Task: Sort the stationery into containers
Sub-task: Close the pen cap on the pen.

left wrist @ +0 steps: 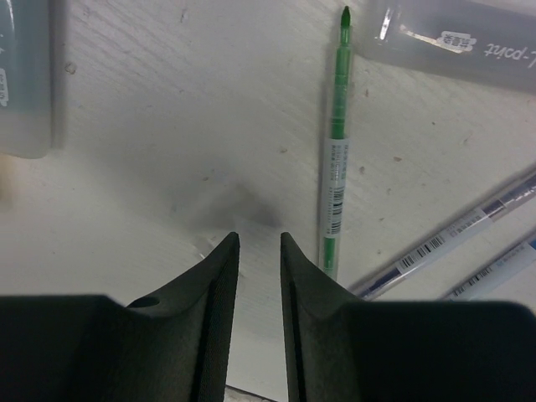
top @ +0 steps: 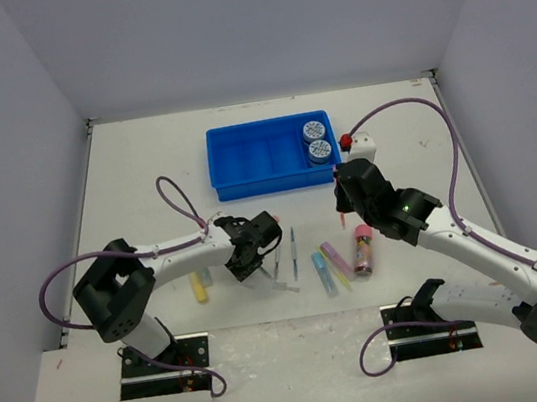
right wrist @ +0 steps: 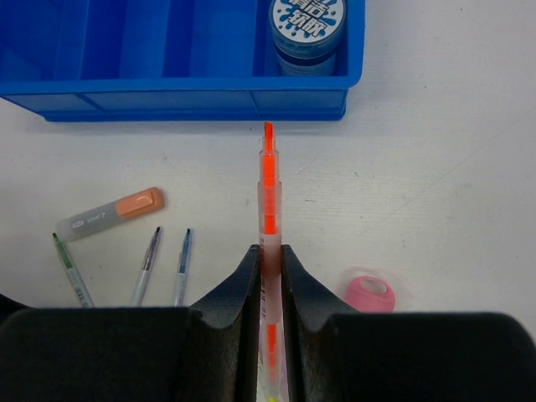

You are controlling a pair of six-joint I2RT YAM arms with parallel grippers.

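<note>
Right wrist view: found the right pincer point(right wrist: 268, 251) clamped on a thin orange pen point(right wrist: 268, 180), long axis running near to far, tip aimed at the near wall of the blue tray point(right wrist: 201, 100). Placed the tray straight ahead, just beyond the tip, by the right-end compartment holding jars with patterned lids point(right wrist: 307, 25). Judged the right arm point(top: 455, 234) much the nearer for the drop. Found the left pincer point(left wrist: 260, 243) narrowly apart over the counter point(left wrist: 167, 126), gripping nothing visible, with a green pen point(left wrist: 337, 142) just to the right.

Bare table point(top: 142, 169) left of tray point(top: 246, 186), pens point(top: 294, 253) cluttering centre
</note>
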